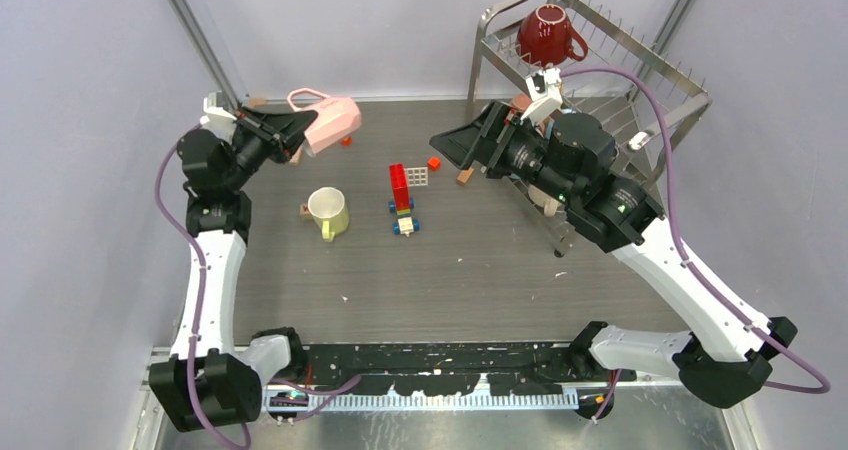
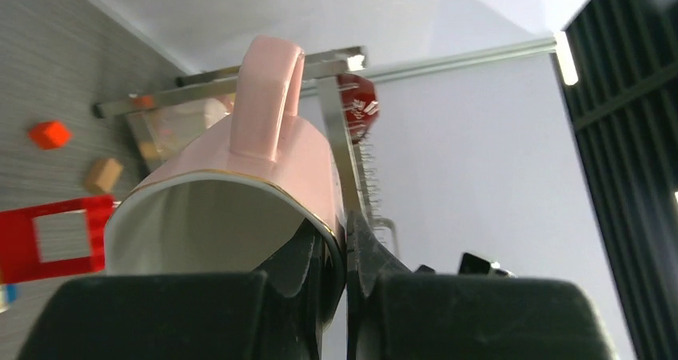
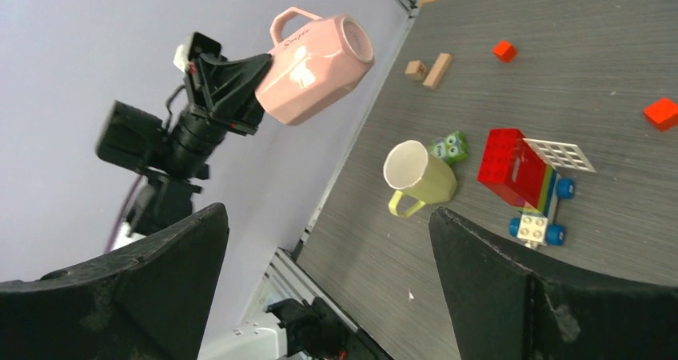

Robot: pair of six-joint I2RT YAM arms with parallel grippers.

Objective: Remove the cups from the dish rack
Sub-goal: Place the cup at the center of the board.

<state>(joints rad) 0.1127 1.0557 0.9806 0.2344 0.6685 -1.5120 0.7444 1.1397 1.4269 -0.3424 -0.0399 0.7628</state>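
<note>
While pink mug [image 1: 335,120] hangs (gripped), toy blocks [image 1: 402,195] nearby

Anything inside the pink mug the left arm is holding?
The pink mug shows a white interior, seemingly empty. The left gripper, shut on its rim, covers the lower part.

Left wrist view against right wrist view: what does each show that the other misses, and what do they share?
Only the left wrist: the dish rack with a dark red mug on it, and the left gripper shut on the pink mug's rim, its white inside facing the lens. Only the right wrist: the pale yellow mug standing upright, a green owl toy, and the right gripper, open and empty. Both: the pink mug, the red-topped toy truck, a small red cube and a wooden block.
</note>
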